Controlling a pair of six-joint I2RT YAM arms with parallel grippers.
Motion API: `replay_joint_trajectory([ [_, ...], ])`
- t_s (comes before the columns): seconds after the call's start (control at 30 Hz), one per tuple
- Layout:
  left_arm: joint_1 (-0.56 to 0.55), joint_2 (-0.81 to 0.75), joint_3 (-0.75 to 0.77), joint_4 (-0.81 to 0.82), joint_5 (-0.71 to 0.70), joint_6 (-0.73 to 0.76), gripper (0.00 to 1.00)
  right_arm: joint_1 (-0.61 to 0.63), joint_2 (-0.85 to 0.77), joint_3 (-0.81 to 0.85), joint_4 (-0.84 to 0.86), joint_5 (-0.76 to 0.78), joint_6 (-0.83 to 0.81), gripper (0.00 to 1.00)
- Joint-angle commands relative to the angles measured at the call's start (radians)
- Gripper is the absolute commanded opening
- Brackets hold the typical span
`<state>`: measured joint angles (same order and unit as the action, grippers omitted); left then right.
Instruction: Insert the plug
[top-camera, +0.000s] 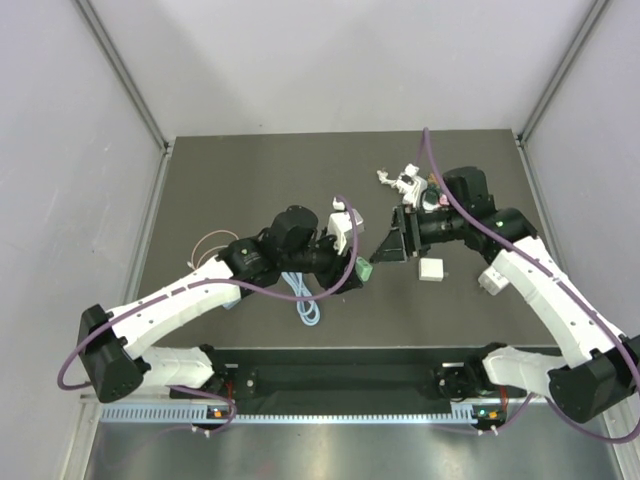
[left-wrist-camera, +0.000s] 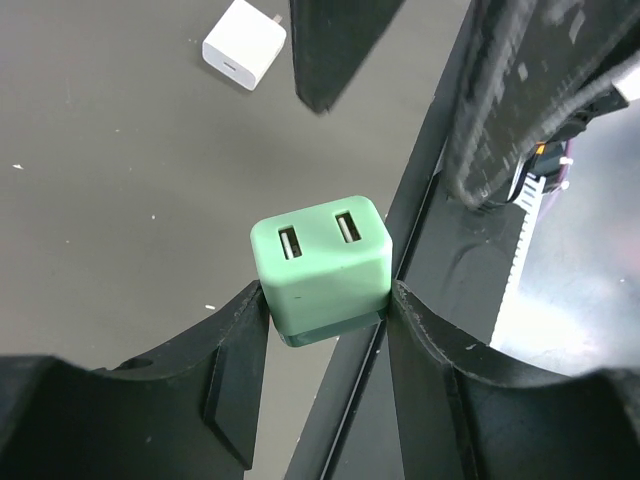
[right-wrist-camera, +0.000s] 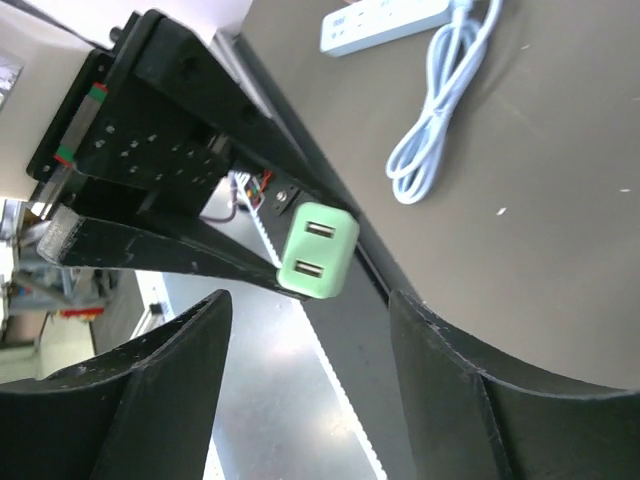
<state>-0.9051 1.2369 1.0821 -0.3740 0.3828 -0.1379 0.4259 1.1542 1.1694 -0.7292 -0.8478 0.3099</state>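
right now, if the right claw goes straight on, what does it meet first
Most likely the green USB charger held by the left claw, dead ahead of the open right claw; depth is unclear.

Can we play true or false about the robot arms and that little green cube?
1. The left gripper holds a green USB charger between its jaws. True.
2. The green USB charger has three slots in its face. False: it has two, side by side.
3. The right gripper is clamped on the white charger. False: its jaws stand apart with nothing between them, and the white charger lies on the table.
4. A white power strip lies on the table with its cable in loops. True.
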Motion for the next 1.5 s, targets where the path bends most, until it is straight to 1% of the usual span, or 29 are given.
replay_joint_trajectory([
  [0.0, -0.017, -0.007, 0.022, 0.009, -0.012, 0.037, 0.0, 0.043, 0.012, 0.006, 0.019, -0.004, 0.023, 0.63],
  [0.1, -0.028, -0.007, 0.036, -0.003, -0.027, 0.041, 0.0, 0.079, 0.028, 0.006, 0.022, 0.036, 0.029, 0.6],
  [0.23, -0.04, 0.001, 0.052, -0.022, -0.036, 0.044, 0.0, 0.132, 0.061, 0.022, 0.014, 0.13, 0.023, 0.58],
  [0.3, -0.044, 0.006, 0.053, -0.022, -0.035, 0.041, 0.0, 0.14, 0.07, 0.027, 0.019, 0.145, 0.02, 0.56],
  [0.43, -0.052, 0.019, 0.061, -0.037, -0.047, 0.043, 0.0, 0.171, 0.102, 0.029, 0.02, 0.18, 0.008, 0.54],
  [0.57, -0.058, 0.038, 0.088, -0.063, -0.059, 0.05, 0.0, 0.192, 0.122, 0.027, 0.01, 0.193, -0.008, 0.52],
  [0.67, -0.061, 0.052, 0.102, -0.078, -0.067, 0.057, 0.0, 0.206, 0.128, 0.023, 0.011, 0.19, -0.015, 0.46],
  [0.7, -0.061, 0.053, 0.101, -0.082, -0.068, 0.057, 0.0, 0.208, 0.13, 0.016, 0.01, 0.184, -0.018, 0.42],
  [0.83, -0.061, 0.053, 0.099, -0.082, -0.082, 0.064, 0.0, 0.209, 0.131, -0.007, -0.006, 0.147, -0.038, 0.41],
  [0.87, -0.061, 0.053, 0.098, -0.082, -0.081, 0.066, 0.0, 0.209, 0.13, -0.017, -0.007, 0.144, -0.041, 0.38],
  [0.9, -0.063, 0.053, 0.099, -0.082, -0.082, 0.066, 0.0, 0.209, 0.13, -0.022, -0.009, 0.138, -0.048, 0.25],
  [0.97, -0.063, 0.055, 0.101, -0.082, -0.09, 0.066, 0.0, 0.209, 0.128, -0.036, -0.001, 0.107, -0.049, 0.12],
  [1.0, -0.061, 0.055, 0.099, -0.082, -0.093, 0.066, 0.02, 0.209, 0.128, -0.042, 0.005, 0.087, -0.054, 0.0],
  [1.03, -0.063, 0.053, 0.099, -0.08, -0.097, 0.067, 0.1, 0.209, 0.128, -0.046, 0.011, 0.06, -0.055, 0.0],
  [1.07, -0.061, 0.049, 0.098, -0.08, -0.104, 0.069, 0.21, 0.209, 0.128, -0.051, 0.02, 0.062, -0.057, 0.0],
  [1.1, -0.061, 0.046, 0.095, -0.079, -0.108, 0.069, 0.44, 0.209, 0.127, -0.054, 0.028, 0.073, -0.057, 0.0],
  [1.17, -0.061, 0.026, 0.078, -0.068, -0.114, 0.078, 0.56, 0.206, 0.124, -0.057, 0.06, 0.093, -0.06, 0.0],
  [1.2, -0.063, 0.018, 0.073, -0.063, -0.133, 0.08, 0.64, 0.197, 0.124, -0.054, 0.068, 0.101, -0.06, 0.0],
  [1.23, -0.063, 0.006, 0.062, -0.06, -0.14, 0.083, 0.68, 0.191, 0.131, -0.048, 0.068, 0.131, -0.063, 0.0],
  [1.3, -0.063, -0.004, 0.059, -0.063, -0.157, 0.083, 0.69, 0.166, 0.139, -0.014, 0.053, 0.177, -0.09, 0.0],
  [1.33, -0.063, -0.007, 0.061, -0.066, -0.159, 0.083, 0.69, 0.156, 0.148, 0.001, 0.038, 0.246, -0.103, 0.0],
  [1.37, -0.063, -0.01, 0.062, -0.074, -0.162, 0.083, 0.7, 0.143, 0.156, 0.033, 0.004, 0.283, -0.135, 0.0],
  [1.4, -0.063, -0.011, 0.064, -0.08, -0.163, 0.083, 0.75, 0.111, 0.16, 0.045, -0.01, 0.317, -0.152, 0.0],
  [1.43, -0.061, -0.019, 0.065, -0.094, -0.174, 0.081, 0.77, 0.093, 0.165, 0.055, -0.019, 0.391, -0.166, 0.0],
  [1.47, -0.061, -0.022, 0.068, -0.098, -0.177, 0.083, 0.78, 0.071, 0.162, 0.059, -0.015, 0.426, -0.192, 0.0],
])
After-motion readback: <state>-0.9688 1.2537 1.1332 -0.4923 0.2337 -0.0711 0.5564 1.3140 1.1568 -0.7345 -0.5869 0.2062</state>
